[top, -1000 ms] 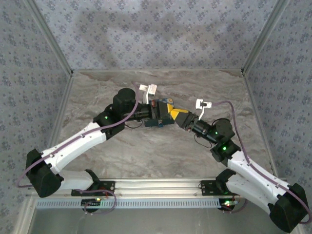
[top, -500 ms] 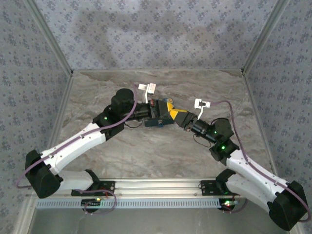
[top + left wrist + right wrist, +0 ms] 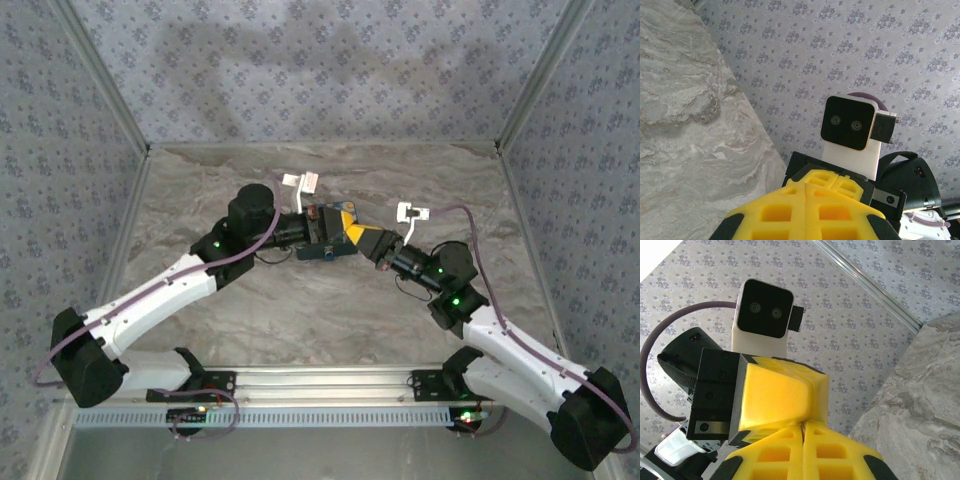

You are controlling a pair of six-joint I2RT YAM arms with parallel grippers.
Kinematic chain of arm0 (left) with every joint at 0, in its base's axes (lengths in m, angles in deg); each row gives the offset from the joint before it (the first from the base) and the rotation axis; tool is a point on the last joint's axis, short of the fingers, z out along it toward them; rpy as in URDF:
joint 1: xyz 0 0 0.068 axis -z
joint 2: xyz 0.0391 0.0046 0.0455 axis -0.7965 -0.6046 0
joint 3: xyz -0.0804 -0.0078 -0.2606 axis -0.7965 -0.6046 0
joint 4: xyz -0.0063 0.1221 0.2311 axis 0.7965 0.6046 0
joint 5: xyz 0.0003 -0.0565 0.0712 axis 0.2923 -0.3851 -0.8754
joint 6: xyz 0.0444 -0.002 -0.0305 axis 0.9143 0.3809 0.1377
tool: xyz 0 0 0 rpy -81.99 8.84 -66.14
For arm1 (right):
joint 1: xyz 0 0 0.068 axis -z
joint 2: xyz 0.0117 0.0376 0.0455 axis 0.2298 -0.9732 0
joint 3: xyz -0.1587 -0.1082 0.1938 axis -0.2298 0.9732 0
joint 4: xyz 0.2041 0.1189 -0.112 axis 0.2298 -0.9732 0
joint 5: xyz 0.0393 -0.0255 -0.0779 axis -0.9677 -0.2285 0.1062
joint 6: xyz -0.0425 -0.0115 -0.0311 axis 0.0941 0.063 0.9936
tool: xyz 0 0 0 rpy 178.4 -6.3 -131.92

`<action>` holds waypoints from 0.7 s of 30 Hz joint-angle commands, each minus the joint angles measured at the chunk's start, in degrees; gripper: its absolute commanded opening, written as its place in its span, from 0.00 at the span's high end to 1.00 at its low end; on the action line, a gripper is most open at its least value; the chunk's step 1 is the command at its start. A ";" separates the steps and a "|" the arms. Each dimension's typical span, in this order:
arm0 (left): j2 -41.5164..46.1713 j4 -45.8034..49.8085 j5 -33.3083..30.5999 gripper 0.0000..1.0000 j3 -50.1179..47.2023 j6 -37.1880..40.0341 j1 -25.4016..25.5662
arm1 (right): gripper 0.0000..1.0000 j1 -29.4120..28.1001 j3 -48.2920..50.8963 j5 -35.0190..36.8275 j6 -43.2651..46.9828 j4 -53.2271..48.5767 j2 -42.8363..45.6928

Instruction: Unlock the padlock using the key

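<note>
My two grippers meet tip to tip above the middle of the table. The left gripper [image 3: 345,226] is shut, its yellow fingers [image 3: 790,210] pressed flat together with nothing showing between them. The right gripper [image 3: 364,238] is also shut. In the right wrist view a thin metal sliver, seemingly the key [image 3: 802,427], is pinched at its fingertips [image 3: 815,437]. Those tips butt against the left gripper's yellow fingers [image 3: 782,395]. The padlock is on the front of the blue box.
A blue painted box [image 3: 320,252] lies on the marble table [image 3: 300,310] under the left gripper's body. Patterned walls stand close at the back and on both sides. White camera mounts [image 3: 415,213] stick up from both wrists.
The right gripper's fingers have closed from partly open to shut against the left gripper's tips. The right arm edged slightly left. The left arm has hardly moved.
</note>
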 commanded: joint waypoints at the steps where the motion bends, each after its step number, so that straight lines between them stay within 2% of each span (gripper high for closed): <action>1: 2.33 -1.55 1.47 0.95 0.55 0.98 1.09 | 1.00 0.50 -0.36 0.34 2.48 -2.20 1.13; 2: 2.69 -1.16 1.12 0.82 0.40 1.00 1.04 | 1.00 0.53 -0.51 0.10 2.98 -3.18 1.53; 6: 4.62 -0.24 0.24 0.66 -0.27 1.28 -0.18 | 1.00 1.31 -0.62 -0.67 4.57 -6.78 3.70; 11: 6.59 1.52 -0.10 0.62 -1.26 1.68 -1.80 | 1.00 2.46 -0.47 -1.79 5.79 -10.73 6.62; 15: 7.44 4.61 -1.44 0.53 -1.64 3.31 -2.00 | 1.00 3.33 -0.71 -1.38 7.24 -15.51 8.47; 18: 7.92 8.83 -4.09 0.43 -2.45 5.10 -2.09 | 1.00 4.54 -1.43 -0.83 9.31 -21.85 9.53; 21: 8.16 12.41 -6.10 0.38 -4.57 6.49 -2.08 | 1.00 5.82 -3.28 0.80 13.18 -30.47 9.86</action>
